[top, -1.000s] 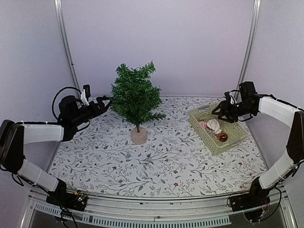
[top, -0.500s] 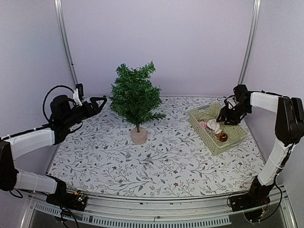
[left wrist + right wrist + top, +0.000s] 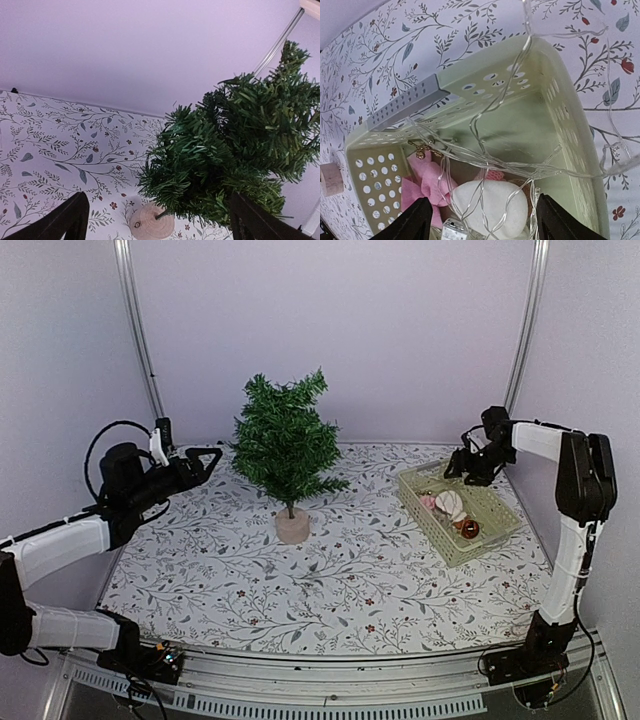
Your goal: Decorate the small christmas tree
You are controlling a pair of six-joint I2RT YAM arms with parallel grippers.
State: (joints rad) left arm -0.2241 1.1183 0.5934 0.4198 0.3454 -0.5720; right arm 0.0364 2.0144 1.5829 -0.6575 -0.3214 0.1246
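Observation:
The small christmas tree (image 3: 285, 440), dark green on a pale round base (image 3: 292, 527), stands left of the table's middle with nothing hanging on it. My left gripper (image 3: 208, 457) hovers open just left of its branches; in the left wrist view the tree (image 3: 235, 145) fills the space ahead of the open left gripper (image 3: 159, 222). My right gripper (image 3: 462, 468) hangs open over the far end of the pale green basket (image 3: 495, 532). In the right wrist view a clear light string (image 3: 485, 150) crosses the basket (image 3: 520, 125) above a white ornament (image 3: 490, 205); the right gripper (image 3: 482, 222) grips nothing.
The basket also holds a pink felt piece (image 3: 420, 185), a small gold bell (image 3: 421, 152), the string's battery box (image 3: 454, 231) and a copper ball (image 3: 467, 529). Part of the light string trails over the basket's rim onto the floral cloth (image 3: 615, 150). Metal frame posts (image 3: 135, 330) stand at the back.
My right gripper has shifted back toward the basket's far end and its jaws have spread wider. My left gripper has drawn slightly away from the tree, still open.

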